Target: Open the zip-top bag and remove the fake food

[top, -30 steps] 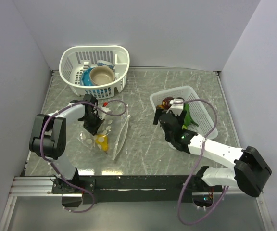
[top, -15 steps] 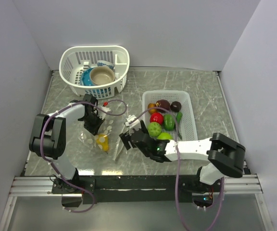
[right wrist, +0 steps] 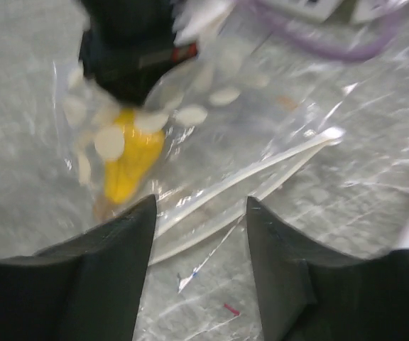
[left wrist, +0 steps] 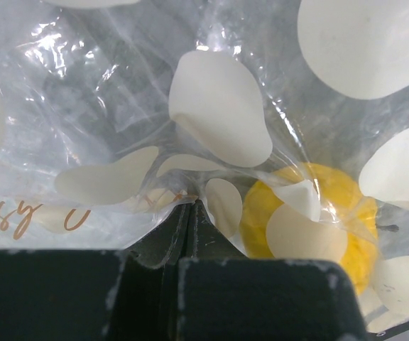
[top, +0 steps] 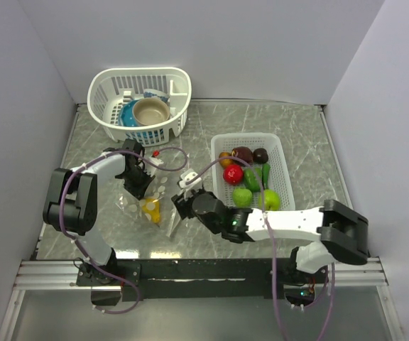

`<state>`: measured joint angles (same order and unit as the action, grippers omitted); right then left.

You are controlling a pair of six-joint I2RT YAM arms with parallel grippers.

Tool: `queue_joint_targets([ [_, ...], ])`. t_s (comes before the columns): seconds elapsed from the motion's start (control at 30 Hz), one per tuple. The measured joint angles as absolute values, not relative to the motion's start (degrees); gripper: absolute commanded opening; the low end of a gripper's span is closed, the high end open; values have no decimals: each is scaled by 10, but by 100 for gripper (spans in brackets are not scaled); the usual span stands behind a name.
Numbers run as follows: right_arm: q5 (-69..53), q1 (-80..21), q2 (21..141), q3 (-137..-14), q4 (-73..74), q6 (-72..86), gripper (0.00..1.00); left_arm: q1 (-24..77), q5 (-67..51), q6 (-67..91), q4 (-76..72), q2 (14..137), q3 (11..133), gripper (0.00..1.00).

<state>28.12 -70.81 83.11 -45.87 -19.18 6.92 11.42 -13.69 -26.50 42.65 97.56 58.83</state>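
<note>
One zip-top bag (top: 169,195) lies flat, zip edge (right wrist: 261,171) running near-to-far, facing right

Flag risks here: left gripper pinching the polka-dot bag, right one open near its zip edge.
1. The left gripper is shut on thin film of the clear polka-dot zip-top bag beside the yellow plastic fake food piece; a tug may slip.
2. The white zip strip lies nearly flat, so the open right gripper may shove the bag rather than enter.
</note>
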Motion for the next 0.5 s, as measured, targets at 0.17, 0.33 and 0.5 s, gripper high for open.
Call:
queue_joint_targets([
  [0.17, 237, -708, 922, -440, -211, 78, 34, 114, -137, -267, 427, 975, 588, 1],
  [0.33, 226, -708, 971, -415, -218, 81, 39, 114, -137, -274, 427, 976, 588, 1],
  [0.5, 226, -708, 983, -416, -243, 78, 42, 114, -137, -276, 427, 976, 588, 1],
])
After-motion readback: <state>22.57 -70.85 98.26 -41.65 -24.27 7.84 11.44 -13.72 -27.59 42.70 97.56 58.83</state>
